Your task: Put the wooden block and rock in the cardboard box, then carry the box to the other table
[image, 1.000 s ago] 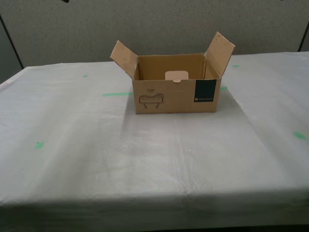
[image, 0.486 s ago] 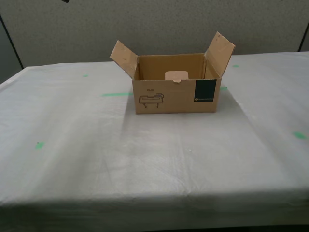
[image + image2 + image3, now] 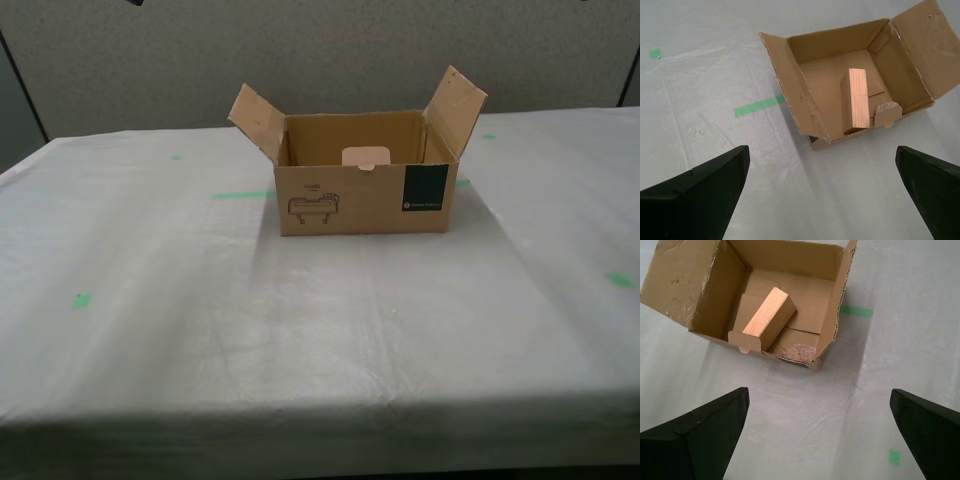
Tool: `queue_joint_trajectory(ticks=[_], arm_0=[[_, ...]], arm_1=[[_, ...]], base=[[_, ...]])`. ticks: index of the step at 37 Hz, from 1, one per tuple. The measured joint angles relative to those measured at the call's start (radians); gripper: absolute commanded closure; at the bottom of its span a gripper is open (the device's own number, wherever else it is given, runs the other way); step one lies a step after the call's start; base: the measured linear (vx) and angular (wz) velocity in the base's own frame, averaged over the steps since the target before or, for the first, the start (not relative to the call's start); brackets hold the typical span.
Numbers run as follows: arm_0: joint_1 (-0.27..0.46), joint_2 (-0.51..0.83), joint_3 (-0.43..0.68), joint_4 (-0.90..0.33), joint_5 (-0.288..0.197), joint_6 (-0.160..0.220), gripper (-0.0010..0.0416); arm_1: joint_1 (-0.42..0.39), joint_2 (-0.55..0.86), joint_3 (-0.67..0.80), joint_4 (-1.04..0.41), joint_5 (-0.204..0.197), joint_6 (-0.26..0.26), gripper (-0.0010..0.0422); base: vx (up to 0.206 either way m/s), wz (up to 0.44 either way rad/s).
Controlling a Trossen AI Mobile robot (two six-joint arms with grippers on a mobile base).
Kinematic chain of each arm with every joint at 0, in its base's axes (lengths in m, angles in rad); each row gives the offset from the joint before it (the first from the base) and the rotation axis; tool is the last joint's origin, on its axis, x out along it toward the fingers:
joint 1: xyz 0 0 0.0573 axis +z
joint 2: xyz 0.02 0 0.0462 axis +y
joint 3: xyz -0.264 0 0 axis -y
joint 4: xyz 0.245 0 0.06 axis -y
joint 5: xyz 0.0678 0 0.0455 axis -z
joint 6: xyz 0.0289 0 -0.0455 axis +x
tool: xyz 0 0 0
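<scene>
Nothing has shifted over the last second: the cardboard box [image 3: 365, 185] sits unmoved at twelve o'clock on the other table [image 3: 150, 330], so I judge delivery finished. The wooden block [image 3: 856, 100] and rock [image 3: 887, 113] lie inside, apart. My second gripper [image 3: 822, 192] and my first gripper [image 3: 820, 435] hang spread apart, holding nothing.

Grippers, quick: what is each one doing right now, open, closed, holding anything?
My first gripper: open, fingers spread wide, holding nothing, above the cloth short of the cardboard box.
My second gripper: open, fingers spread wide, holding nothing.
</scene>
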Motion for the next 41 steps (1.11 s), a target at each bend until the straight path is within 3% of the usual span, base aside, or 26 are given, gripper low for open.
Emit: queue_joint_trajectory(ticks=[41], arm_0=[[0.001, 0.0, 0.0, 0.0, 0.0, 0.0, 0.0012]], arm_1=[[0.0, 0.0, 0.0, 0.0, 0.0, 0.0, 0.0012]], base=[[0.0, 0.0]])
